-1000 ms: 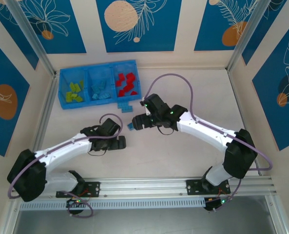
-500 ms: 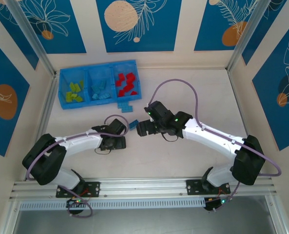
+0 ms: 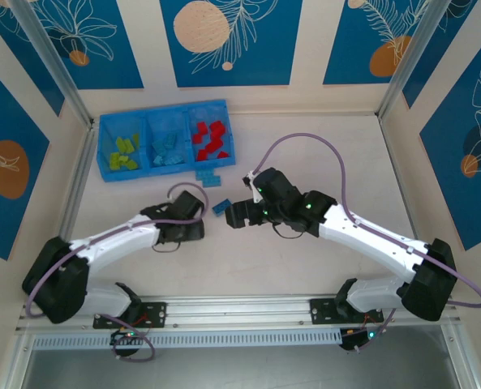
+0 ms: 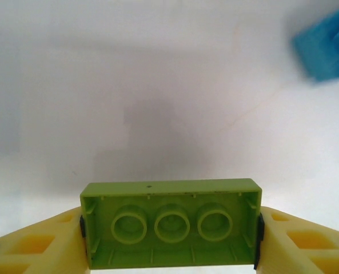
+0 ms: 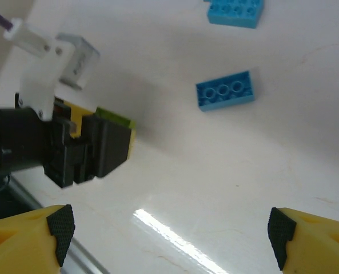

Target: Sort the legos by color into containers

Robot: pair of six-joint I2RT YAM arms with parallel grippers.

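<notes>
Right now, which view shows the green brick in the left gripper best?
Left wrist: the green brick sits close up, hollow underside facing the camera, clamped at both ends by the left gripper. The right wrist view catches a green sliver behind that gripper's black fingers; in the top external view the gripper hides it.

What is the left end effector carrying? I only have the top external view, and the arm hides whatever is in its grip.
Observer: The left wrist view shows a lime green rectangular plastic brick clamped in the left end effector, with its hollow underside and three round tubes facing the camera.
Operator: And is the right end effector holding anything?
Observer: No. In the right wrist view the right end effector is open and empty above the table.
</notes>
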